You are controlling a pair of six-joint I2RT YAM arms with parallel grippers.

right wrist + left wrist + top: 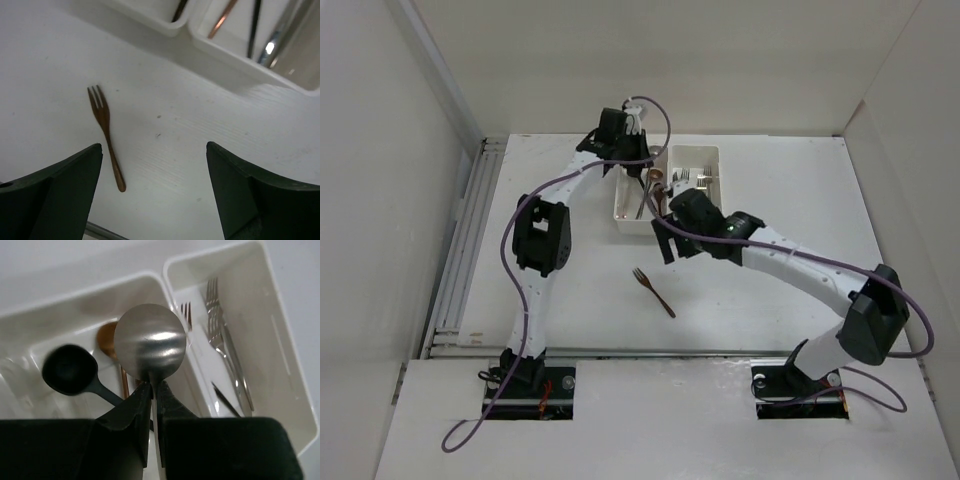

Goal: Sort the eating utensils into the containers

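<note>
**While a spoon hangs over the bins, one fork lies out alone**

Where the left claw (154, 387) clenches it by the neck, a silver spoon (150, 342) shows in the left wrist view with its bowl toward the top of the frame. It is held above the left-hand one of two white bins. Beneath it, the left-hand bin (75, 305) holds a black spoon (70, 370) and a copper spoon (106, 337). The right-hand bin (260, 285) holds silver forks (220, 330), the tines of a copper fork (186, 312) and one slim black handle (225, 400).

From above, the bins sit side by side in the upper middle of the frame. A copper-brown fork (653, 292) lies by itself on the white counter (770, 200) just below them, tines toward the upper left. The right claw (155, 190) hovers over it, released, its two dark fingers (55, 195) spread wide and touching nothing. In the top view the right arm's wrist crosses the near end of the bins and hides part of them.

Plain white walls (380, 150) close the counter in at the left, back and right. A metal rail (460, 260) runs along its left edge, and purple cables (515, 290) trail along both arms.
</note>
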